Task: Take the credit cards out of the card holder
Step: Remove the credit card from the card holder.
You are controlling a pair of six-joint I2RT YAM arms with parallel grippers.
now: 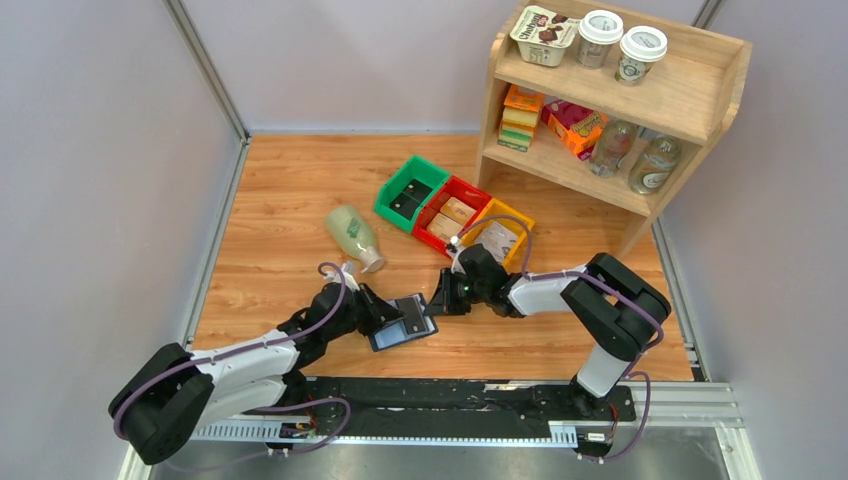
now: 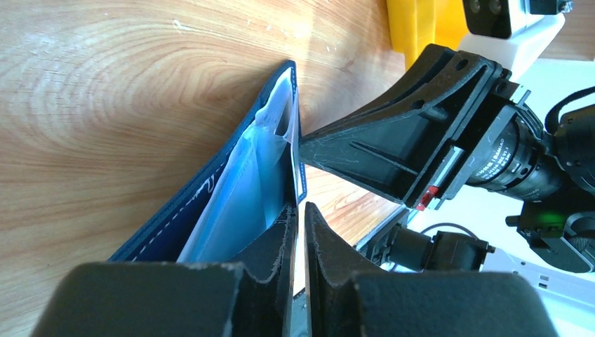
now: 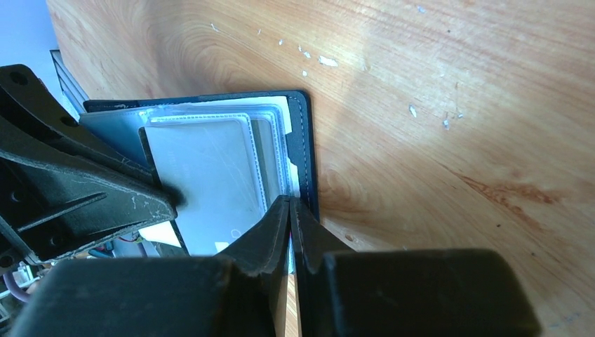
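The navy card holder (image 1: 403, 325) lies open on the wooden table between my two grippers. My left gripper (image 1: 385, 318) is shut at the edge of a black card in it; in the left wrist view the jaws (image 2: 300, 210) are at that card's edge, beside the pale blue sleeves of the card holder (image 2: 231, 210). My right gripper (image 1: 437, 300) is shut at the holder's right edge. In the right wrist view its tips (image 3: 290, 203) pinch a thin pale edge just inside the navy border (image 3: 304, 140), which looks like the edge of a clear sleeve. The black card, pale with glare, sits in the clear sleeves.
Green (image 1: 410, 192), red (image 1: 450, 212) and yellow (image 1: 497, 235) bins stand just beyond the holder. A pale bottle (image 1: 355, 237) lies on its side at the left. A wooden shelf (image 1: 620, 90) with goods stands at the back right. The table's front rail is close in front of the holder.
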